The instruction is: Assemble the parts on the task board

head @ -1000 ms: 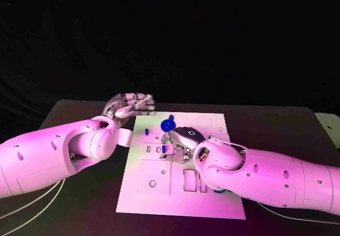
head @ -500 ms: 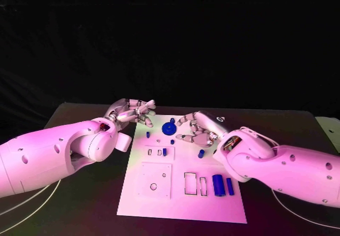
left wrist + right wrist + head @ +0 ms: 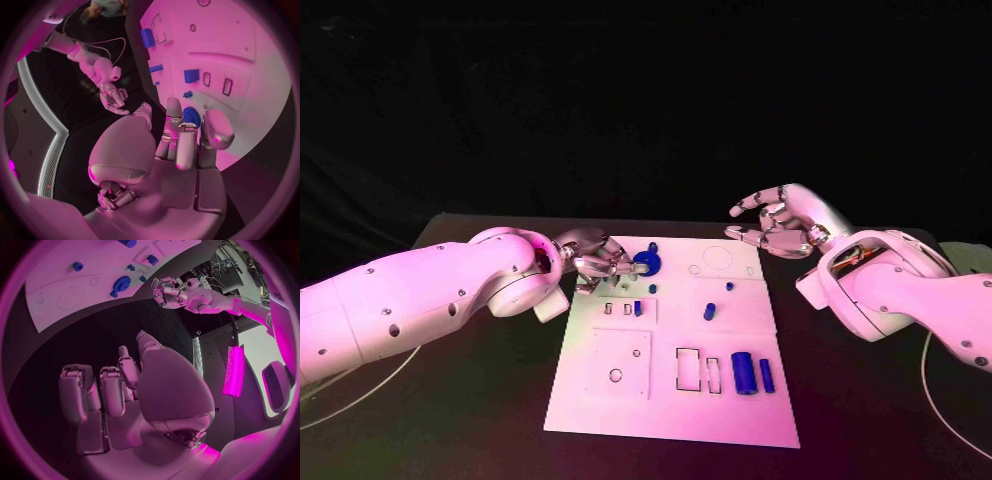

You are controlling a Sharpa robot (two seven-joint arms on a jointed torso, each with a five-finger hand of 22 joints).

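One round blue part (image 3: pixel 643 262) sat at the far left of the task board (image 3: pixel 668 410), the left hand (image 3: pixel 596 257) right against it, fingers (image 3: pixel 187 145) curled toward the disc (contact or actual grip, couldn't tell). It looked small, rigid, light and probably slick plastic, so pinching across the rim seemed best. Other blue parts (image 3: pixel 744 373) lay nearer on the board. Right hand (image 3: pixel 776 222) was raised clear past the board's far right corner, fingers loosely apart, holding nothing.

right hand (image 3: pixel 783 222) lifted off task board (image 3: pixel 668 400), left hand (image 3: pixel 600 258) moved onto it
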